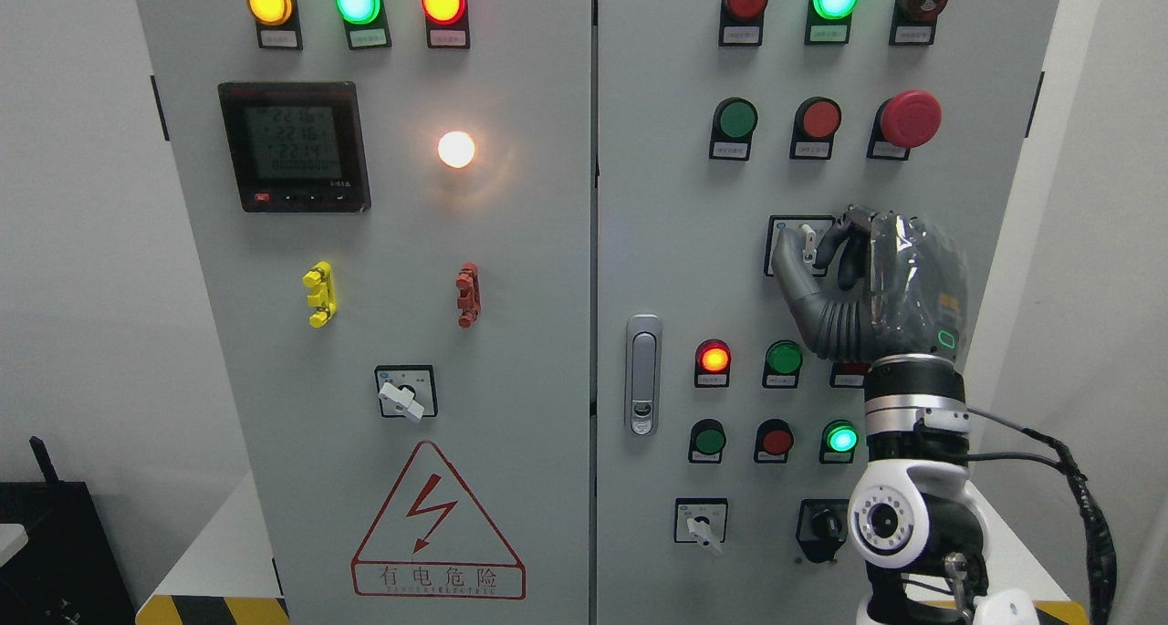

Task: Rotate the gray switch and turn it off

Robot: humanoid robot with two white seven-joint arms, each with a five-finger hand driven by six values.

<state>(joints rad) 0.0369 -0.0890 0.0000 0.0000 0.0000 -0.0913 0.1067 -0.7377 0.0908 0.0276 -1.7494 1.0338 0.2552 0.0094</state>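
Observation:
The gray rotary switch (807,242) sits in a black-framed square plate on the right cabinet door, below the row of green and red push buttons. My right hand (826,246) is raised against it, thumb on the left of the knob and curled fingers (853,242) on its right, pinching the light knob. Part of the switch plate is hidden behind the hand. The knob's handle stands roughly upright between thumb and fingers. The right forearm (912,479) rises from the bottom right. The left arm does not show.
Similar white rotary switches sit at the lower left door (405,392) and lower right door (702,522), with a black selector (823,523) beside it. A red mushroom stop button (908,119), lit indicator lamps, a door handle (643,374) and a digital meter (294,146) fill the panel.

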